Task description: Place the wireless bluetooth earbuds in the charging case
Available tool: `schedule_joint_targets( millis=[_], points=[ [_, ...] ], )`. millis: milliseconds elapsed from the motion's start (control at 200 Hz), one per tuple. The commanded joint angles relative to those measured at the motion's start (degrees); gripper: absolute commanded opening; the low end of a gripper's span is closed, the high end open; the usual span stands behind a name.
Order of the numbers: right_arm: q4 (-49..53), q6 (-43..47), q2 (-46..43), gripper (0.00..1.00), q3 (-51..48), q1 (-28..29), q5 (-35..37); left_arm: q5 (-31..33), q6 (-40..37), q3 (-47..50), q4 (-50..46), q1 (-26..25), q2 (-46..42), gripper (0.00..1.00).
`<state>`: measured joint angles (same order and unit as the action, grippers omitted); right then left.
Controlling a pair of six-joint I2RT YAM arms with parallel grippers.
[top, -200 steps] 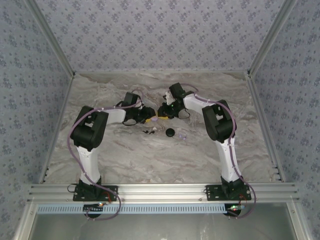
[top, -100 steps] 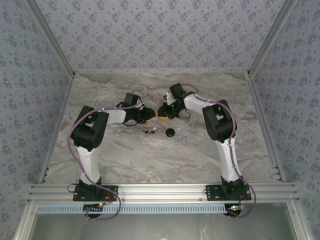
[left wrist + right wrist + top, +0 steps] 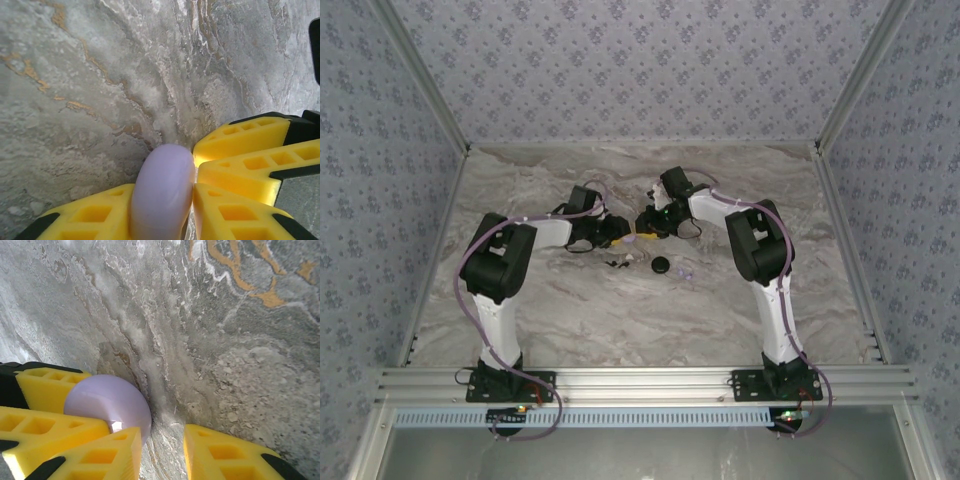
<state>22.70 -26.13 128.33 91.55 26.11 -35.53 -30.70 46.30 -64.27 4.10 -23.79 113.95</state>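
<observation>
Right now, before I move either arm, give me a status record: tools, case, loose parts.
left tool: shut on the lilac charging case, edge-on between its fingers
right tool: open, beside the case, gap empty
black disc: on the marble table, nearer the tools than the bases
earbuds: pale specks right of the disc, too small to confirm

Blk disc, dark bits (clips?), marble tbl.

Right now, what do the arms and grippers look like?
Left arm and right arm: white links, bulky black joints, black bases, purple cable looped along each. Left gripper and right gripper: yellow wedge fingers with rectangular cut-outs, black backing.
</observation>
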Motion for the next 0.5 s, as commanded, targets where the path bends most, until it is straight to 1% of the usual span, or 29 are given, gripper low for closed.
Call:
schedule_joint_targets(
  millis=[0, 190, 495],
  points=[
    [2.10, -0.07, -0.66, 0.31, -1.57, -0.60, 1.71, 1.25, -1.57, -0.81, -2.34, -0.20, -2.48, 0.34],
    [2.05, -0.06, -0.85, 0.31, -1.90, -0.71, 1.85, 1.21, -1.39, -0.95, -2.34, -0.22, -2.59, 0.32],
    [2.10, 0.18, -1.07, 0.32, -2.34, -0.69, 1.93, 1.34, -1.50, -1.38, -2.43, -0.23, -2.95, 0.33]
  ],
)
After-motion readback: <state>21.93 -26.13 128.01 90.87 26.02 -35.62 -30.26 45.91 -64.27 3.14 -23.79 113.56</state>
